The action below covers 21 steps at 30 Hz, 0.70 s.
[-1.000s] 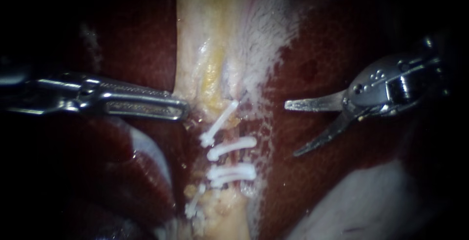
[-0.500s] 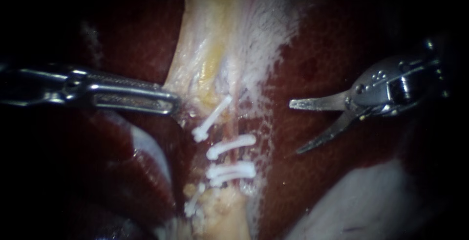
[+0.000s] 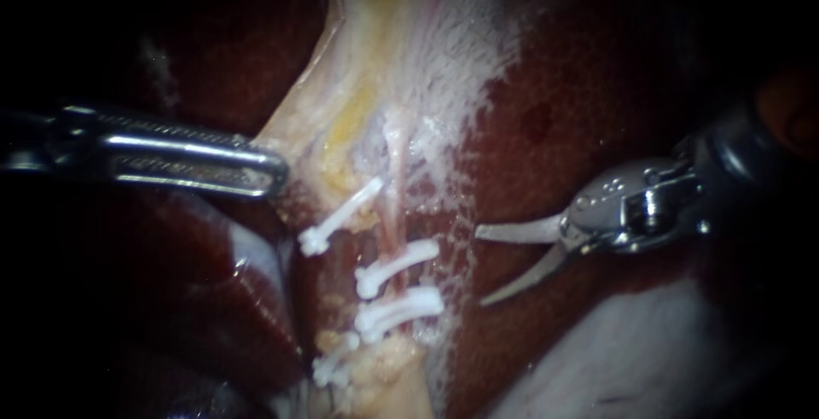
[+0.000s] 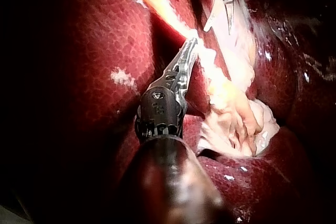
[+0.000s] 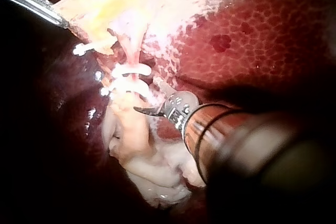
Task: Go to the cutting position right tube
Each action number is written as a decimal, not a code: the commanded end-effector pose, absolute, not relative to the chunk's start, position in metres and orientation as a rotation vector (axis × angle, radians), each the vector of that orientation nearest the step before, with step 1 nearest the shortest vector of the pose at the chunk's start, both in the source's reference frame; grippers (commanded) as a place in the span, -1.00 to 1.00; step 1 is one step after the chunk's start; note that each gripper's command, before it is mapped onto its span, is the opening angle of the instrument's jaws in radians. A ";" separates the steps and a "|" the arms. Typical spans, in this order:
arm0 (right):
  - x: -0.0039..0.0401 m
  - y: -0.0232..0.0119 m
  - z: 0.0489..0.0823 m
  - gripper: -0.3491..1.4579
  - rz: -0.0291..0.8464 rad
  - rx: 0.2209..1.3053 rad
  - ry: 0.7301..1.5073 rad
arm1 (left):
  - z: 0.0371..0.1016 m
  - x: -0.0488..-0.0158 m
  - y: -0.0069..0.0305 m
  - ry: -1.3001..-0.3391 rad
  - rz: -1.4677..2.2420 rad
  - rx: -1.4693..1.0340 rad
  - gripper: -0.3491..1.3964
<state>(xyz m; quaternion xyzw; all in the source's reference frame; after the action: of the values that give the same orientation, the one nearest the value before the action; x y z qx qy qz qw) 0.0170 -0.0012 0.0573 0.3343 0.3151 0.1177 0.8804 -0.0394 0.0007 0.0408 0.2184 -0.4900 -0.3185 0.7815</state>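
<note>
In the endoscope view my left instrument (image 3: 275, 171) has its jaws shut on the edge of the pale yellowish tissue (image 3: 358, 103) and holds it stretched to the left. Below that, thin pink tubes (image 3: 391, 206) run down past several white clips (image 3: 397, 267). My right instrument (image 3: 481, 266) shows two thin curved blades, open, just right of the clips on the right tube and apart from them. In the right wrist view its blades (image 5: 148, 98) lie beside the clips (image 5: 128, 71). The left wrist view shows the left jaws (image 4: 190, 45) pinching the pale strip.
Dark red liver (image 3: 580, 103) surrounds the pale strip on both sides. A whitish fold (image 3: 631, 359) lies at the lower right, under the right instrument's shaft. In the left wrist view my right instrument (image 4: 218, 30) hangs ahead of the left jaws.
The left instrument has drawn the pale tissue further left, tilting the upper clip. The right instrument has moved down and left toward the clips, blades still open.
</note>
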 end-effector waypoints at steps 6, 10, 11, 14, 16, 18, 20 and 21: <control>0.0188 -0.0019 0.0583 0.12 0.239 0.743 0.655 | 0.0404 -0.0393 0.0007 -1.061 -0.690 0.472 -1.00; 0.0195 -0.0019 0.0590 0.03 0.237 0.754 0.666 | 0.0402 -0.0393 0.0006 -1.061 -0.690 0.472 -1.00; 0.0197 -0.0018 0.0591 0.01 0.242 0.762 0.668 | 0.0401 -0.0393 0.0006 -1.061 -0.690 0.472 -1.00; 0.0203 -0.0017 0.0597 -0.05 0.245 0.770 0.671 | 0.0400 -0.0392 0.0005 -1.061 -0.689 0.472 -1.00; 0.0205 -0.0017 0.0600 -0.08 0.240 0.770 0.671 | 0.0400 -0.0392 0.0005 -1.062 -0.689 0.472 -1.00; 0.0207 -0.0017 0.0604 -0.14 0.244 0.772 0.672 | 0.0399 -0.0392 0.0005 -1.062 -0.689 0.473 -1.00; 0.0209 -0.0018 0.0607 -0.18 0.245 0.770 0.671 | 0.0399 -0.0392 0.0005 -1.062 -0.689 0.473 -1.00; 0.0210 -0.0018 0.0608 -0.21 0.245 0.769 0.671 | 0.0399 -0.0392 0.0005 -1.062 -0.689 0.473 -1.00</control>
<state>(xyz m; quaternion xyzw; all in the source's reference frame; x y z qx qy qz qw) 0.0212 -0.0018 0.0609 0.3676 0.3213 0.1171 0.8648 -0.0392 0.0005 0.0399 0.2187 -0.4913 -0.3190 0.7804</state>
